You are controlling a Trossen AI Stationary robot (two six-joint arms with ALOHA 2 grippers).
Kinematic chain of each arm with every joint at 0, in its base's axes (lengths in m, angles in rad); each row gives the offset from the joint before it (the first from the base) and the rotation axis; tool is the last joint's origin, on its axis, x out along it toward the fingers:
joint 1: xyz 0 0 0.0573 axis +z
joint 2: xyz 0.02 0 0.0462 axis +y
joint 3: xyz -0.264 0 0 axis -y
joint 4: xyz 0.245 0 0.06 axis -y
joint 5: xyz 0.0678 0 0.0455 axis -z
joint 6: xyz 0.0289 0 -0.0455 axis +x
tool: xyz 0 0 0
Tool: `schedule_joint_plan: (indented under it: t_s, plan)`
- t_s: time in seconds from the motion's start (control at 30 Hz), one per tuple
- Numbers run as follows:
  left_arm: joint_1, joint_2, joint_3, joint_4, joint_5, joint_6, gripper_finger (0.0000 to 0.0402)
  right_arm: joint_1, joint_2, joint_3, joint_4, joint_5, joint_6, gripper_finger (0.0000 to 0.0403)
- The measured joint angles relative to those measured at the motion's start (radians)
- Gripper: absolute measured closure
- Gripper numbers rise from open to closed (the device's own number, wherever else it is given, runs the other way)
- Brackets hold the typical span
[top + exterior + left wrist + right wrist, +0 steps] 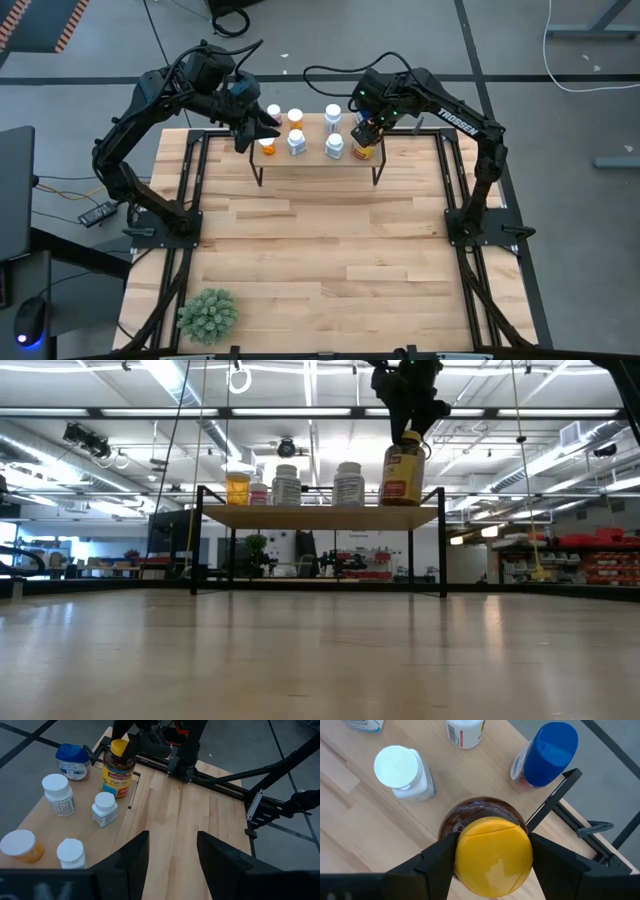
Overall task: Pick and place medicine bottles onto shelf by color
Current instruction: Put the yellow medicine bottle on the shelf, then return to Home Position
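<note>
At the table's eleven o'clock my left gripper [262, 128] hovers over the left end of the shelf [318, 157], its fingers [131, 854] spread apart and holding nothing. Just below it on the board stand an orange bottle [20, 846] and a few white bottles [58, 794], all upright with caps up.

Moving right along the shelf, more white-capped bottles stand in two short rows near twelve o'clock, and a blue-capped bottle [545, 755] stands near the far right corner.

At about one o'clock my right gripper [367, 128] is clamped on the yellow cap [493, 855] of the big amber bottle [403, 472]. From the table-level camera the bottle looks to sit on the right end of the board, or a hair above it; I cannot tell which. Its long axis runs straight up and down, cap skyward, label facing out toward the open table.

I judge this bottle the heaviest of the lot: stiff plastic, likely full, with a smooth rounded cap that could slip or twist between my fingers. The cap is a fair hold for a straight lift, but the body hangs below it and may swing if I tilt. The small white bottles look light and easily toppled, so I should keep the amber one upright and away from its neighbours.
</note>
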Motion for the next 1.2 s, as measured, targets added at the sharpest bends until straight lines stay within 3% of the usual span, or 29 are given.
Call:
schedule_joint_plan:
  t_s: [0.2, 0.53, 0.8, 1.03, 1.2]
  plan:
    - [0.000, 0.000, 0.000, 0.000, 0.000, 0.000, 0.0230, 0.000, 0.000, 0.000, -0.001, 0.000, 0.001, 0.0153]
    - [0.000, 0.000, 0.000, 0.000, 0.000, 0.000, 0.0230, -0.001, 0.000, 0.001, 0.000, 0.031, 0.003, 0.0100]
    - [0.000, 0.000, 0.000, -0.001, 0.000, 0.005, 0.0230, 0.009, -0.010, 0.012, -0.005, 0.030, 0.065, 0.0095]
    - [0.000, 0.000, 0.000, -0.003, 0.000, 0.130, 0.0230, 0.040, -0.013, 0.115, -0.017, 0.061, 0.093, 0.0095]
    - [0.000, -0.002, 0.000, -0.063, 0.000, 0.192, 0.0230, 0.125, -0.036, 0.133, -0.031, 0.142, 0.092, 0.0095]
